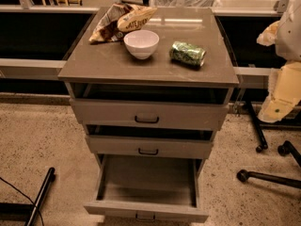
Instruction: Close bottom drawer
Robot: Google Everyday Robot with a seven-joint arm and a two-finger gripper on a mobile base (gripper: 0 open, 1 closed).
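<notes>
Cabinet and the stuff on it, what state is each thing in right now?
Bottom drawer: pulled far out, looks empty.
Middle drawer: open a little.
Top drawer: open a little.
White bowl: upright.
Green can: on its side.
Chip bag: crumpled, lying down.
Gripper: right edge, apart from cabinet.

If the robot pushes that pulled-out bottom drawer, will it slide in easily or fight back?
The bottom drawer looks empty, so it is probably light and should slide readily. A push near its centre handle likely moves it straight; off-centre, it might skew. The gripper is at the right edge, apart from it.
</notes>
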